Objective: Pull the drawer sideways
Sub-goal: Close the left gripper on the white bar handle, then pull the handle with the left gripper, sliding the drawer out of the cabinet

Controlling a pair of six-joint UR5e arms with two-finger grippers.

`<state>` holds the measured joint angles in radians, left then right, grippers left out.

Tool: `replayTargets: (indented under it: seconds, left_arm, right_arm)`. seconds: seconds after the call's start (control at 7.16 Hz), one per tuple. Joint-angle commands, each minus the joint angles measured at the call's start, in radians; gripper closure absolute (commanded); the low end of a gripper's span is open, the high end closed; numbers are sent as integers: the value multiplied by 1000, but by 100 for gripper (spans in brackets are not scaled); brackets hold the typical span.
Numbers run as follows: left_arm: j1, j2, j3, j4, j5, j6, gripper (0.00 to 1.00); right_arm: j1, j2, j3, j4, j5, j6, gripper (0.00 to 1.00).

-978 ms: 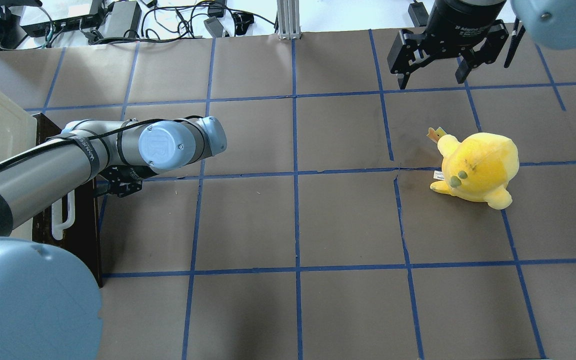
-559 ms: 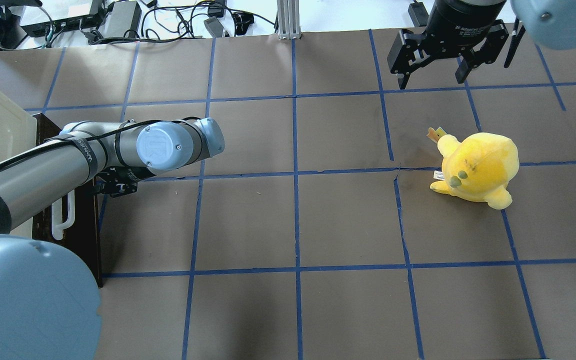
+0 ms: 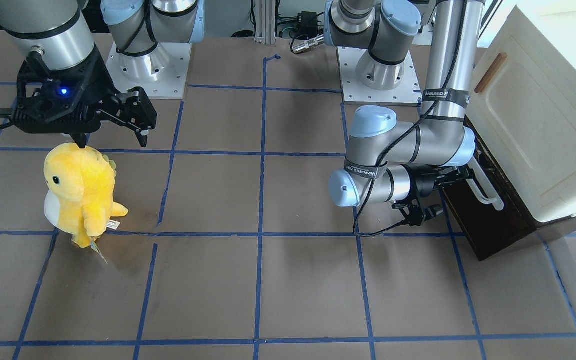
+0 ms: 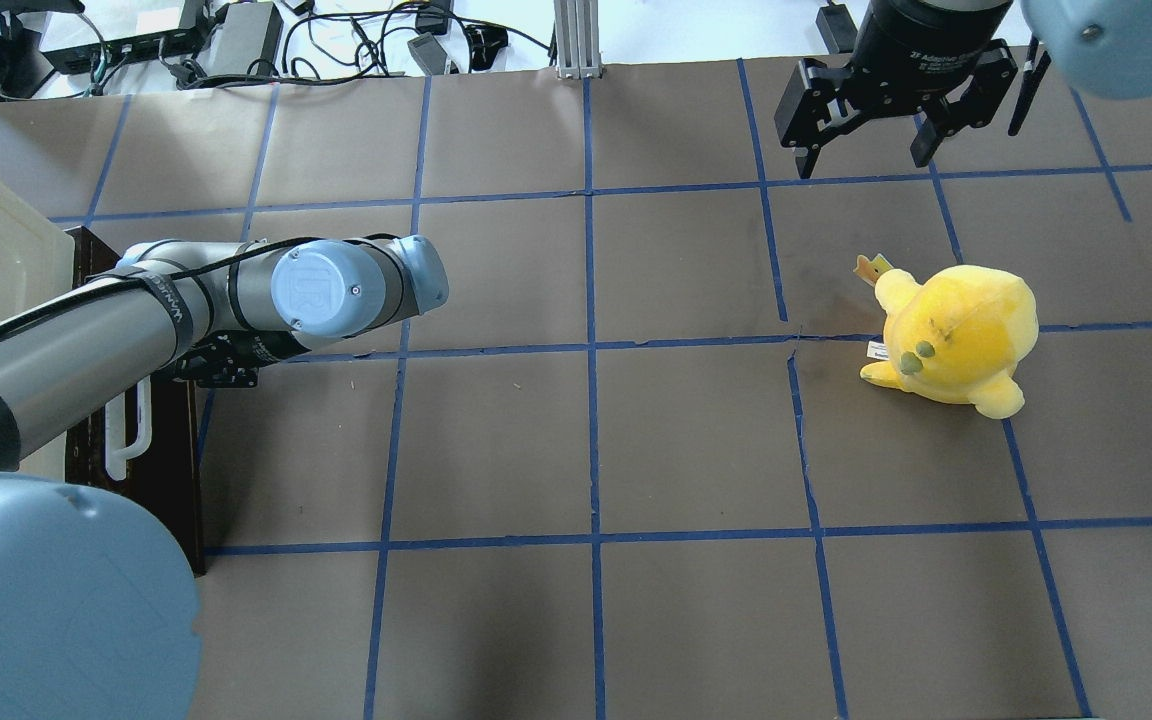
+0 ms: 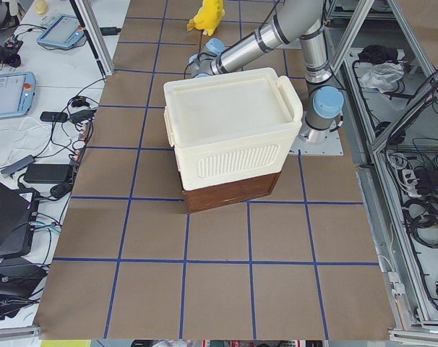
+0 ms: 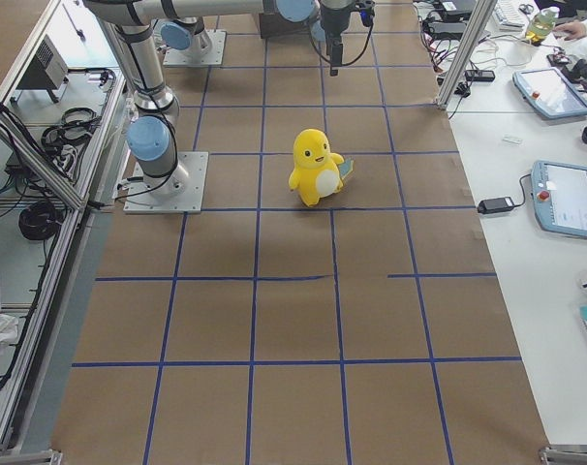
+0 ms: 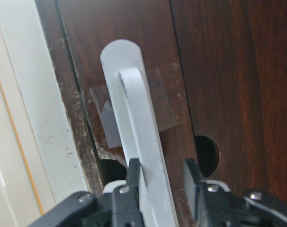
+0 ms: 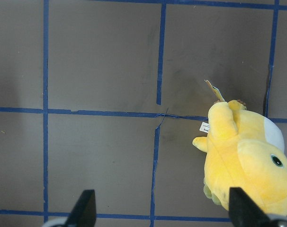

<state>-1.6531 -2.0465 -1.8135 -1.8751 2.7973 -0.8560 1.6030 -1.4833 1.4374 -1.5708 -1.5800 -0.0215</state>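
Observation:
The drawer shows its dark brown wooden front [image 4: 168, 470] under the cream cabinet at the table's left end, closed, with a white bar handle [image 4: 126, 440]. In the left wrist view the handle [image 7: 139, 123] runs up the drawer front [image 7: 219, 71], and my left gripper [image 7: 161, 176] is open with one finger on each side of the bar; the left finger touches it and a gap shows at the right finger. The front-facing view shows the left gripper [image 3: 460, 176] at the handle [image 3: 485, 192]. My right gripper [image 4: 861, 155] is open and empty, hanging at the far right.
The cream cabinet [image 3: 533, 125] with a wooden-handled door stands on the drawer base [image 5: 233, 191]. A yellow plush toy [image 4: 956, 330] stands on the right half of the brown, blue-taped table, below the right gripper [image 8: 161, 208]. Cables and power bricks lie beyond the far edge.
My left arm has moved left toward the drawer front, bringing the gripper onto the handle. The right arm and the plush have not moved.

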Motion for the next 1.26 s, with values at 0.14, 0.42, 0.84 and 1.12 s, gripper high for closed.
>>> replayTargets:
  seconds: [0.14, 0.42, 0.84, 1.12]
  left_arm:
    - [0, 14, 3, -51, -1, -1, 84]
    - [-1, 17, 6, -55, -2, -1, 84]
    - [-1, 11, 6, -55, -7, -1, 84]
    - [-10, 8, 8, -55, -10, -3, 84]
  right_arm:
    - [0, 0, 0, 0, 0, 0, 0]
    - [0, 0, 0, 0, 0, 0, 0]
    - [0, 0, 0, 0, 0, 0, 0]
    - [0, 0, 0, 0, 0, 0, 0]
